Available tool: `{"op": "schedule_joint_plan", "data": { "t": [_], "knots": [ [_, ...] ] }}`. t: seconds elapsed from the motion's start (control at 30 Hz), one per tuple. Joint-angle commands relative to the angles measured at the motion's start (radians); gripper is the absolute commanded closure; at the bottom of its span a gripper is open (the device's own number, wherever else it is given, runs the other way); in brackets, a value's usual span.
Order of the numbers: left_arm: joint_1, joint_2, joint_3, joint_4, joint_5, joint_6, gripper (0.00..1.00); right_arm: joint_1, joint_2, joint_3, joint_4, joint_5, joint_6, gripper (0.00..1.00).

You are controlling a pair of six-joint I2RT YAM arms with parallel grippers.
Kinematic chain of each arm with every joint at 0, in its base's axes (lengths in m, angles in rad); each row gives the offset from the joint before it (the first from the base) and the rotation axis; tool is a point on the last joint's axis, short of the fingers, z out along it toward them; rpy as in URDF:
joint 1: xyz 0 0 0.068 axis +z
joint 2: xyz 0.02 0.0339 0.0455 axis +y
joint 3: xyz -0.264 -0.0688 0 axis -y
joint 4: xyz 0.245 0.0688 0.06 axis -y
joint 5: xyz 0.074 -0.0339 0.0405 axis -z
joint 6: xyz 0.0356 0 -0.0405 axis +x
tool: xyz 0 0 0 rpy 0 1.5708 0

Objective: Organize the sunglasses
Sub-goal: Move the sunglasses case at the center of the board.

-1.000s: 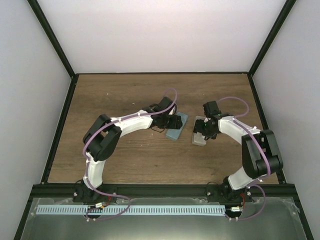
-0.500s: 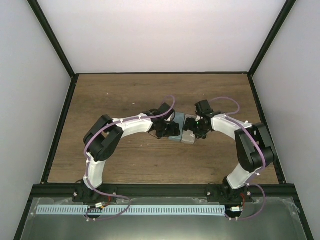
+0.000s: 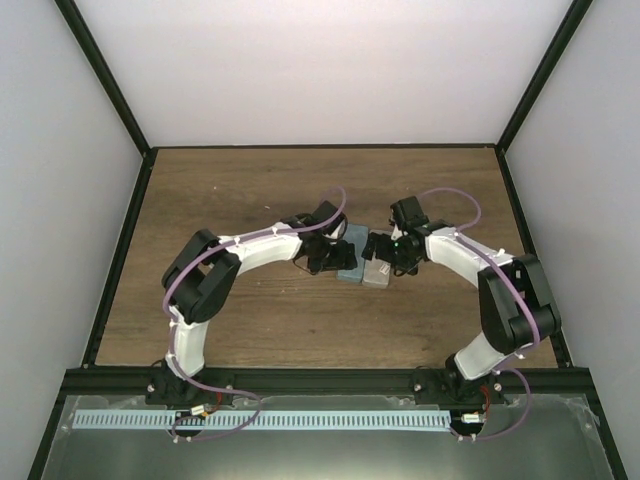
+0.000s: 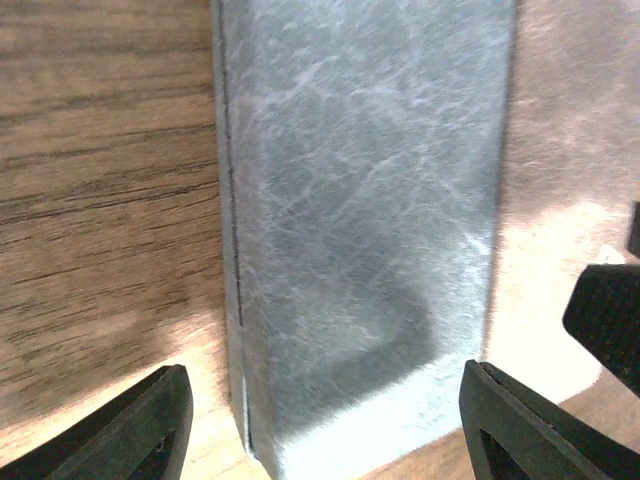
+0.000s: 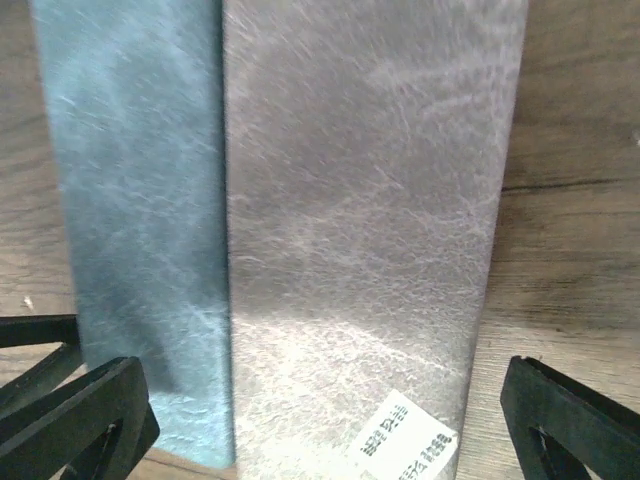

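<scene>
**Near edge.** Both arm bases were bolted to a black rail (image 3: pixel 320 380). The left arm (image 3: pixel 205 285) and the right arm (image 3: pixel 515 305) each arched inward over the wooden table (image 3: pixel 230 190).

**Mid-table.** Two closed oblong cases lay side by side with their long edges touching. The blue-grey case (image 3: pixel 350 270) was on the left and the grey case (image 3: pixel 376 276) on the right. Both wrists were positioned over this pair.

**Left gripper** (image 4: pixel 322 400). The fingers stood apart and straddled the near end of the blue-grey case.
- The finger at the left of the wrist view (image 4: pixel 150 425) was clear of the case edge, with bare wood showing between them.
- The other finger (image 4: pixel 525 425) stood at the seam between the two cases.
- Nothing was clamped.

**Right gripper** (image 5: pixel 320 415). The fingers stood wide apart.
- One finger (image 5: pixel 75 420) was over the near corner of the blue-grey case.
- The other finger (image 5: pixel 570 420) was over wood, beyond the outer edge of the grey case.
- Nothing was held.

A white printed label (image 5: pixel 405 438) sat at the near end of the grey case.

**Sunglasses.** Their position could not be determined from any view, since only the closed lids of the cases showed.

**Far side.** Beyond the cases, the table ran up to a white back wall (image 3: pixel 320 70).
</scene>
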Motion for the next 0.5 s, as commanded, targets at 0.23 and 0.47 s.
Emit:
{"op": "schedule_joint_plan", "data": {
  "t": [0.23,0.47],
  "knots": [
    [0.009,-0.232,0.079,-0.072,-0.155,0.143,0.17,0.008,-0.142,0.078,-0.066,0.101,-0.062,0.00],
    [0.174,-0.484,-0.065,-0.054,-0.251,0.147,0.12,0.009,-0.378,-0.013,0.129,0.126,-0.109,0.00]
  ]
}}
